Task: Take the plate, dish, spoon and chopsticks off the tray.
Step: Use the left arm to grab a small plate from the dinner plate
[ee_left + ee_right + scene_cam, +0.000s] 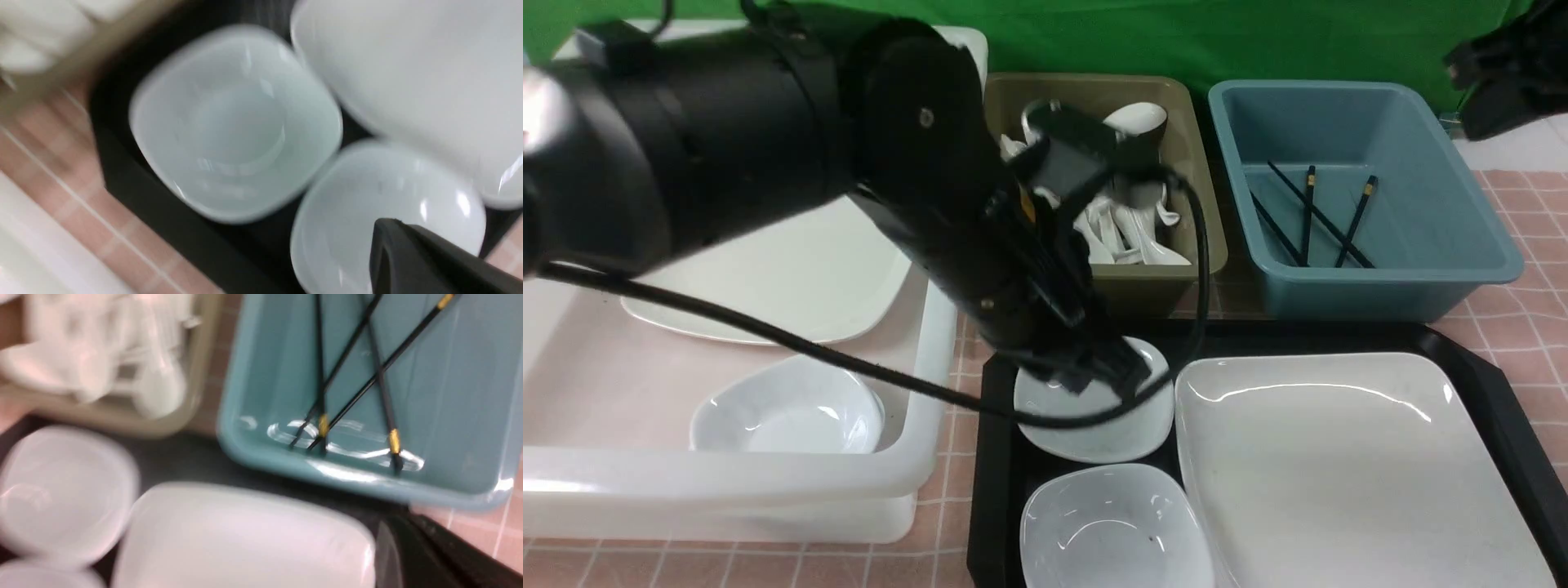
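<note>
The black tray (995,457) carries the large white square plate (1339,474) (245,539) and two small white dishes, one far (1094,429) (237,122) and one near (1111,531) (367,204). My left gripper (1123,376) (384,223) hangs shut and empty just above the far dish. Four black chopsticks (1321,214) lie in the blue bin (1388,282), gold-banded ones among them. My right arm (1503,73) is raised at the far right, and its gripper (398,527) is shut and empty above the tray's far right corner. The spoon is not on the tray.
A white tub (915,457) on the left holds another large plate (792,278) and a small dish (788,408). A beige bin (1201,245) (122,416) of white spoons stands behind the tray, beside the blue bin (265,449). My left arm blocks much of the view.
</note>
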Motion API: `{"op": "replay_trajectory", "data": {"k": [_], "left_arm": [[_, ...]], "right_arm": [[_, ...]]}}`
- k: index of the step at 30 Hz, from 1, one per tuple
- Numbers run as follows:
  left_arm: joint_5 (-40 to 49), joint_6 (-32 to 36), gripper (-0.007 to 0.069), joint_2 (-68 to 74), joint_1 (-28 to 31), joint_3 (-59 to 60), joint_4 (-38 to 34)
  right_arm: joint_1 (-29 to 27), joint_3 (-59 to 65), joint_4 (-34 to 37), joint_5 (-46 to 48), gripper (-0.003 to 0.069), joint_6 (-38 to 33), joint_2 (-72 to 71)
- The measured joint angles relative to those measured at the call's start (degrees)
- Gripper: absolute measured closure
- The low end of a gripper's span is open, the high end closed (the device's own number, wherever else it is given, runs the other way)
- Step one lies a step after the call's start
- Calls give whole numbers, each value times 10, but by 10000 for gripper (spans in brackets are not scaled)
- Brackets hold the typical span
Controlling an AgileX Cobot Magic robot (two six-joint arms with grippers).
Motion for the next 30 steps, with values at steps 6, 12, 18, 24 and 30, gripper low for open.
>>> {"op": "replay_trajectory", "data": {"k": [6, 12, 18, 24, 30], "left_arm": [[30, 28, 627, 62, 0, 0, -12], [17, 74, 592, 100, 0, 0, 9], [-23, 105, 425, 120, 0, 0, 13], [-29, 117, 232, 145, 0, 0, 14], [-29, 117, 151, 164, 0, 0, 14]], "right_arm": [[-1, 155, 122, 14, 629, -80, -187], [-1, 366, 199, -12, 629, -153, -334], [-1, 495, 205, -73, 629, -169, -421], [-1, 518, 207, -96, 629, -171, -429], [-1, 519, 208, -117, 629, -172, -429]]}}
